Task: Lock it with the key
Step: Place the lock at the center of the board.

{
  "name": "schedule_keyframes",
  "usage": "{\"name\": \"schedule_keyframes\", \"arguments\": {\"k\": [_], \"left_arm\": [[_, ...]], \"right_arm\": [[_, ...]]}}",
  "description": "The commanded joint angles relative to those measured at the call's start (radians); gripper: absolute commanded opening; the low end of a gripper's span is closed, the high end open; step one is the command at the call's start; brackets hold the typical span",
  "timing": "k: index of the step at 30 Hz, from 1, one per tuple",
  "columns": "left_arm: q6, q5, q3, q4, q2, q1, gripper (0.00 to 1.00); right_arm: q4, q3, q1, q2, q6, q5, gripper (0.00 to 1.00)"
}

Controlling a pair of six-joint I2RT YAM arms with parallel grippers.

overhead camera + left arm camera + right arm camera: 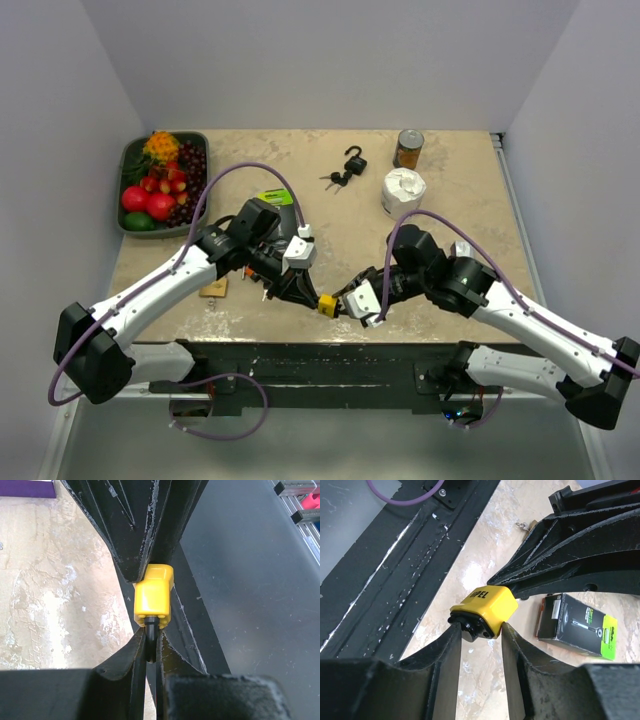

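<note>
A yellow padlock (327, 303) hangs above the table's front edge, held between both grippers. My left gripper (303, 290) is shut on the black shackle (150, 642) that sticks out of the yellow body (154, 597); its jaws stand almost together. My right gripper (348, 305) closes on the yellow body (487, 605) from the other side, with one finger (451, 645) on the black underside and the other on the yellow side. A second, black padlock (354, 159) lies with its shackle open at the back, with keys (336, 180) beside it.
A tray of fruit (128, 165) sits at the back left. A can (408, 148) and a white roll (403, 190) stand at the back right. A black and green box (275, 199) lies behind the left arm. A small wooden tag (213, 288) lies at the left. The black table frame (330, 358) runs below.
</note>
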Motion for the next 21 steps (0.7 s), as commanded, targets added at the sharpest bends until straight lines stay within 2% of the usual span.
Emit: {"name": "schedule_keyframes", "arguments": {"k": [1,12,17,18,21], "left_arm": [[0.002,0.112,0.035,0.076,-0.003,-0.042,0.0],[-0.041,0.143,0.023,0.106,-0.004,-0.063,0.0],[-0.057,0.117,0.006,0.114,-0.015,-0.063,0.0],[-0.066,0.114,0.002,0.111,-0.018,-0.063,0.0],[-0.13,0.111,-0.037,0.125,-0.041,-0.025,0.0]], "right_arm": [[0.161,-0.007,0.004,0.018,-0.019,0.001,0.34],[0.394,-0.091,0.004,-0.011,0.001,0.033,0.27],[0.424,-0.085,0.004,-0.006,0.035,0.072,0.24],[0.412,-0.085,0.004,-0.01,0.052,0.079,0.25],[0.337,-0.073,0.001,-0.043,0.114,0.171,0.36]]}}
